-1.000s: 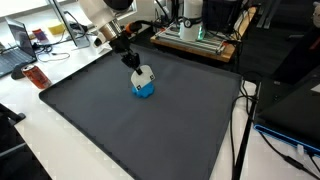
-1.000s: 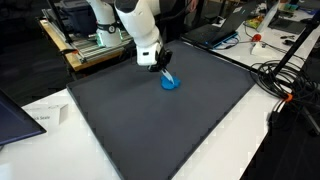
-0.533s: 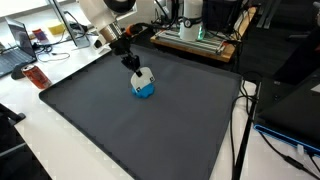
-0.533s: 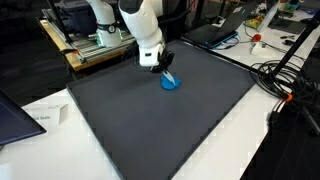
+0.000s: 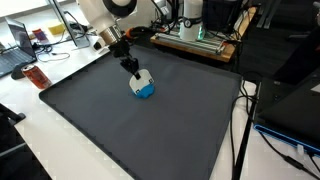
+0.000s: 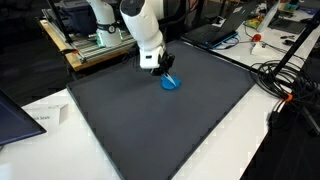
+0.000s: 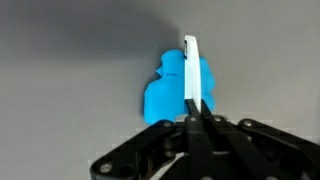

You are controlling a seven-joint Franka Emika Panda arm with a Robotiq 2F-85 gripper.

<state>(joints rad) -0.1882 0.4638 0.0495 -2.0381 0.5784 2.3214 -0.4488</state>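
A small blue object (image 5: 146, 91) (image 6: 171, 84) lies on the dark grey mat (image 5: 130, 130) (image 6: 170, 130), in the mat's far half. My gripper (image 5: 134, 68) (image 6: 164, 69) (image 7: 192, 116) hangs just above it, tilted. The jaws are shut on a flat white plate (image 7: 190, 65) that sticks out past the fingertips. In the wrist view the plate's far end lies over the blue object (image 7: 163, 92); I cannot tell whether they touch. A white piece (image 5: 143, 76) shows right on top of the blue object in an exterior view.
A red container (image 5: 37, 77) stands off the mat's corner. A machine on a wooden board (image 5: 195, 35) sits behind the mat. Cables (image 6: 285, 80) and a tripod leg run along one side. A laptop (image 6: 15, 112) and paper (image 6: 47, 116) lie near the front corner.
The arm has shifted slightly over the blue object. The jaws stay shut on the white plate, and the blue object has not moved.
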